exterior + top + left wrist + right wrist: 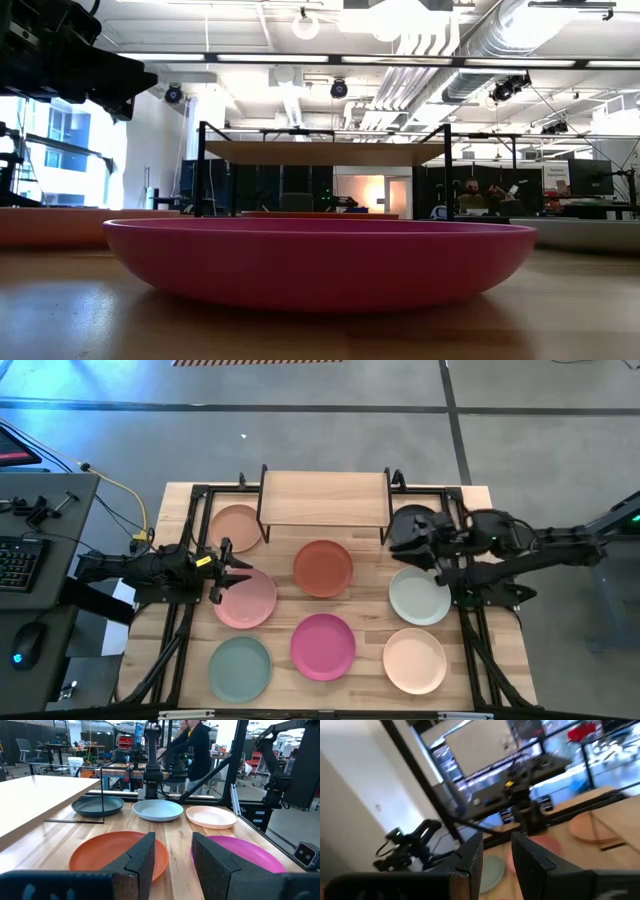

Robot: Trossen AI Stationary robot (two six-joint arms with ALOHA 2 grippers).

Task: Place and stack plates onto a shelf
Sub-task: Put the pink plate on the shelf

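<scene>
1. Plates, high view: none on the shelf (323, 497) yet, its wooden top bare, so all stacking left to do. Seven seen lying singly on the table (480, 500) off the shelf's long side: peach plate (237, 527) nearest its left legs, then terracotta plate (322, 567), light pink plate (245, 598), pale grey-white plate (419, 596), magenta plate (323, 646), sage plate (240, 668) and cream plate (415, 660). Left gripper (228, 570) over the pink rim; right gripper (405, 532) by the shelf's right legs, covering the spot beneath.
2. Low view: magenta plate (320, 260) filling the foreground, hiding most others; shelf (325, 152) behind.
3. Left wrist view: fingers (145, 852) slightly spread, pinching nothing. Dark grey plate (97, 805) beside the shelf's leg.
4. Right wrist view: fingers (470, 855) slightly spread, empty; background blurred, plates hard to name.
</scene>
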